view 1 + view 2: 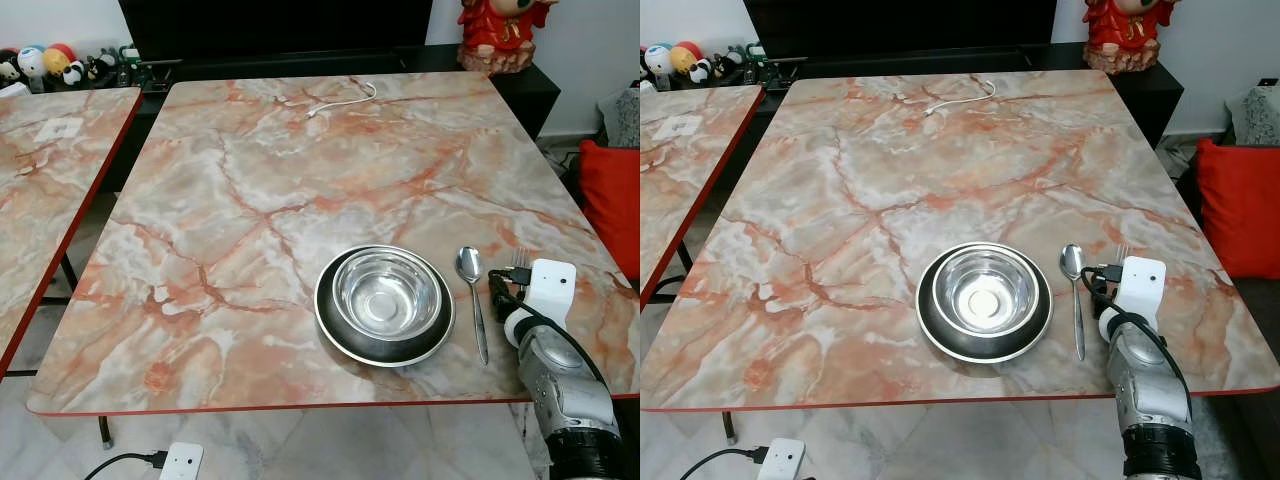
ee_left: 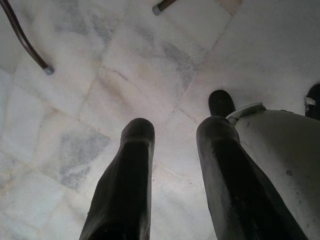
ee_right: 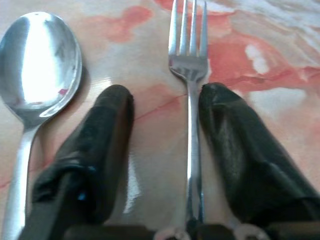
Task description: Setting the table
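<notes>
A steel bowl [image 1: 387, 293] sits in a dark plate [image 1: 331, 325] near the front right of the marble table [image 1: 280, 190]. Just right of the plate lies a spoon [image 1: 470, 272], handle toward me. A fork [image 3: 191, 75] lies beside the spoon, tines pointing away; its tips [image 1: 520, 258] peek out past my right wrist. My right gripper [image 3: 165, 107] is down at the table, open, its fingers on either side of the fork's handle, the handle close to one finger [image 3: 225, 125]. My left gripper [image 2: 177, 132] hangs open over the floor tiles.
A white cable [image 1: 345, 102] lies at the table's far edge. A second marble table [image 1: 50, 170] stands to the left across a narrow gap. A red cushion [image 1: 612, 200] is at the right, a red figurine [image 1: 500, 30] behind, and the white camera mount of my left wrist over the floor.
</notes>
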### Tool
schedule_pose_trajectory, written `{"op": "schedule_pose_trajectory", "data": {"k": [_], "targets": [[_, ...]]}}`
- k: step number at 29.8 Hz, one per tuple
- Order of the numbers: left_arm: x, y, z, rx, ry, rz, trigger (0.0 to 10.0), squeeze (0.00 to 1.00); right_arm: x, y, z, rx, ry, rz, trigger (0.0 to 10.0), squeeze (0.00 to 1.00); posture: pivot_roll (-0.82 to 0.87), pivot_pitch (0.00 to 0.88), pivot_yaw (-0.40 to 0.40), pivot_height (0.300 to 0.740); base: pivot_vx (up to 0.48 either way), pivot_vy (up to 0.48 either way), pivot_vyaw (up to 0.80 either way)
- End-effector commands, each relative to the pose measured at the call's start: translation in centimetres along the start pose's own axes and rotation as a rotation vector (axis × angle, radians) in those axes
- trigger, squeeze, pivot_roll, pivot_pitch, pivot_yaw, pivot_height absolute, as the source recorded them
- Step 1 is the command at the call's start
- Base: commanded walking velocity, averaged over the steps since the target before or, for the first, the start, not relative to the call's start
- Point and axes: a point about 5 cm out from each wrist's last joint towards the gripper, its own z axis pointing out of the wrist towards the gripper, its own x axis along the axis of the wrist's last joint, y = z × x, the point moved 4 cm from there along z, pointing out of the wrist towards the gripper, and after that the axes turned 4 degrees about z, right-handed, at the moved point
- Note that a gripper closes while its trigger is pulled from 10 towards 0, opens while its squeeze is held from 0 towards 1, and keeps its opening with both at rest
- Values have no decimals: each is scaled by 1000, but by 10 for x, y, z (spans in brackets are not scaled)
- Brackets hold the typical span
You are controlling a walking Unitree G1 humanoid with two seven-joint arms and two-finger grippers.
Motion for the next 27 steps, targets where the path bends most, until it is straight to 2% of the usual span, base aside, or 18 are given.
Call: {"op": "schedule_pose_trajectory", "data": {"k": [1,6,7,8,17,18,20,21,22,27], "targets": [[-9,-3,-2,5,-25,8,10000,0,-18,-3,-3,16,-63,8,10000,694,-102,128,40,740,0,0,0],[-9,-3,-2,5,-26,7,10000,0,-18,-4,-2,17,-58,9,10000,627,-100,128,40,740,0,0,0],[-9,-3,-2,5,-26,7,10000,0,-17,-4,-2,18,-57,9,10000,420,-101,128,41,740,0,0,0],[-9,-3,-2,4,-25,8,10000,0,-17,-4,-2,19,-56,9,10000,20,-102,128,41,740,0,0,0],[-9,-1,-2,0,-27,10,10000,0,-3,-6,-3,19,23,46,10000,0,-103,127,41,740,0,0,0],[-10,0,-2,0,-27,10,10000,0,2,-5,-4,13,49,52,10000,0,-101,128,42,740,0,0,0],[-11,1,-2,-2,-30,11,10000,0,26,-4,-8,15,180,82,10000,0,-104,128,43,740,0,0,0],[-11,1,-2,-2,-30,11,10000,0,26,-4,-8,15,180,82,10000,0,-104,128,43,740,0,0,0],[-11,2,-2,-4,-30,11,10000,0,45,-6,-12,30,278,110,10000,0,-106,127,44,740,0,0,0],[-10,4,-2,-7,-29,11,10000,0,69,-3,-19,26,403,148,10000,0,-104,127,43,740,0,0,0]]}}
